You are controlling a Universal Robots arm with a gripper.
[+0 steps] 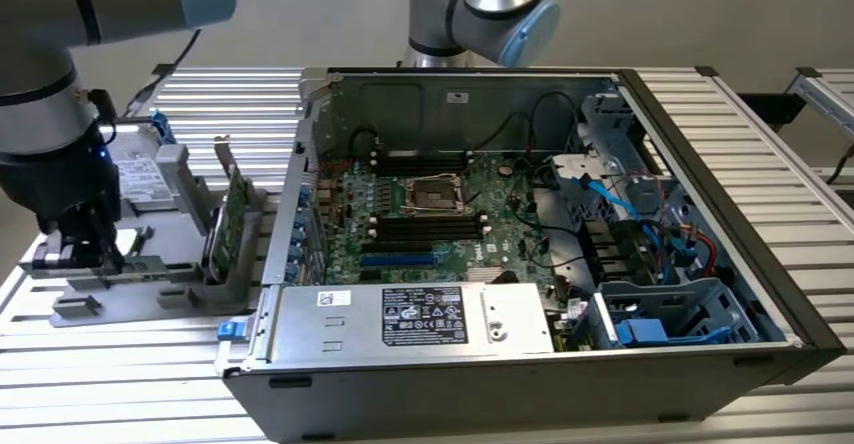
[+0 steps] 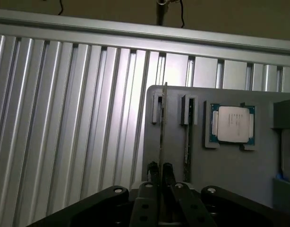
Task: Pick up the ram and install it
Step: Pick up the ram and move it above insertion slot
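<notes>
Down over the tray [image 1: 80, 309] with the gripper [image 2: 160, 171], at the table's [image 1: 134, 364] edge on the exterior view's left, just beside the open case [image 1: 467, 404]. Closed narrow on the ram [image 2: 162, 118], with one finger [image 2: 153, 171] on each flat side and touching it. Seen from the wrist as a thin line only, upright on the long edge above its empty slot near the tray's corner, the far end clear above the guides of that slot. In the next slot, just beside and parallel, a second stick [image 2: 188, 142], not touched by the fingers. Further along the same edge of the tray, a processor [image 2: 232, 124] lying flat in a recess, apart from both sticks. Also on the tray, in the exterior view, a green card [image 1: 234, 219] with a metal bracket, standing upright near the edge towards the case, and a grey drive [image 1: 140, 179] with blue tabs towards the far edge. Inside the case, a board [image 1: 501, 219] lying flat on the floor, with black memory slots [image 1: 427, 229] on two sides of the socket [image 1: 437, 192]; cannot tell whether any slot is filled. Along the near edge of the case, a metal supply [image 1: 414, 319] with a dark label
</notes>
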